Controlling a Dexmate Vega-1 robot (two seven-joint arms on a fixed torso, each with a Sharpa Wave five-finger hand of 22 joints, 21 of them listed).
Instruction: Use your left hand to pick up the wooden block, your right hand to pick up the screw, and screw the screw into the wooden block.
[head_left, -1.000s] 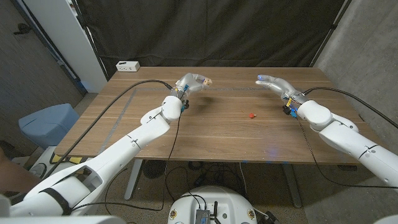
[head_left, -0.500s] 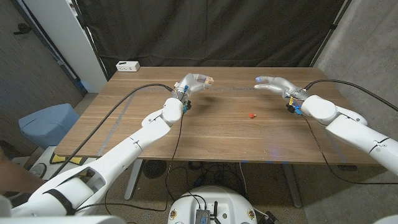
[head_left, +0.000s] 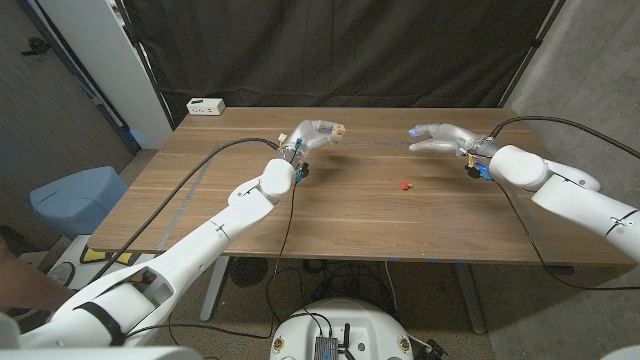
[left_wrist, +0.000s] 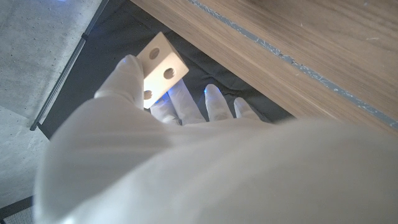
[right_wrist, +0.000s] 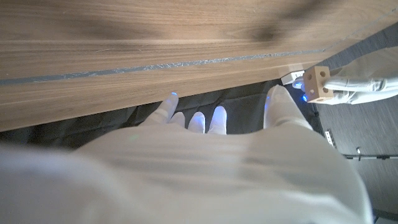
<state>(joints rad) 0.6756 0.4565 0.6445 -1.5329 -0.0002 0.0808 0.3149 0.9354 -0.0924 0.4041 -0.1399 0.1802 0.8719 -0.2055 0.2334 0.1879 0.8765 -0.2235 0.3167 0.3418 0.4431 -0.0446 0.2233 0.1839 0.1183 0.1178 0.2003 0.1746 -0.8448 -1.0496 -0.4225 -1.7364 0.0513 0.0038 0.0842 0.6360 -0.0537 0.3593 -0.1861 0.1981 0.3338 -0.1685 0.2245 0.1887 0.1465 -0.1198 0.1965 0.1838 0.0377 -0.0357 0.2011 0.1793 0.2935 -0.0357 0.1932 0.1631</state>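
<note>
The wooden block (head_left: 338, 130) was held up above the bench (head_left: 340, 210) by the left robot hand (head_left: 312, 134), pinched at the tips of the fingers. In the left wrist view, the wooden block (left_wrist: 161, 66) was seen as a pale piece with three round holes on its visible faces, gripped between the thumb (left_wrist: 122, 78) and the other fingers of the left robot hand (left_wrist: 186, 155). The block was tilted, not level.

The screw (head_left: 405, 185), a small red thing, was lying on the bench, to the right of the block and nearer to the robot. It was well apart from both hands and was touched by nothing.

The right robot hand (head_left: 440, 136) was hanging over the bench beyond the screw, at about the same depth as the block. Its fingers were stretched out and spread, pointing toward the block, and nothing was held in it. In the right wrist view, the fingers (right_wrist: 196, 119) of the right robot hand (right_wrist: 211, 168) were seen apart from each other, and the block (right_wrist: 318, 83) was visible farther away in the other hand.

A white power strip (head_left: 205, 105) was lying near the far left corner of the bench, well to the left of the block. Black cables (head_left: 215, 150) were running over the bench to both arms.
</note>
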